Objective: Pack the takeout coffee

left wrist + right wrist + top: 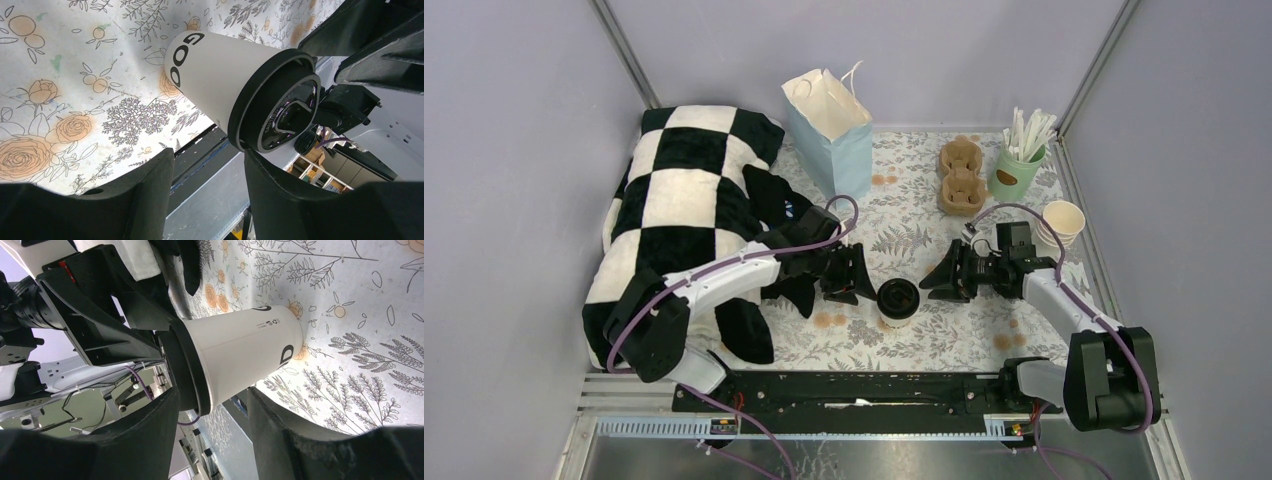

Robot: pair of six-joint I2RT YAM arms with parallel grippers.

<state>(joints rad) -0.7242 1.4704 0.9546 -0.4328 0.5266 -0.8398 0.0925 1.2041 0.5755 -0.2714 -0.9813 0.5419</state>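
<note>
Desk (904, 225): floral cover. Checkered blanket (679, 185) at left; blue bag (836, 140) upright at rear. Left tool (862, 276) and right tool (936, 281): jaws spread wide, both empty, facing each other. Coffee (897, 300): upright on desk between tools, near front centre, black lid on, dark lettering on side, gripped by neither.

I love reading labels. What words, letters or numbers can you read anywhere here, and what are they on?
"GOO" - big dark letters on the cup's side, left wrist view; more may curve out of sight.
"D" - on the same cup, right wrist view.
Fine print beside the D: too small to read.
Raised lettering on the lid: too blurred to read.
</note>
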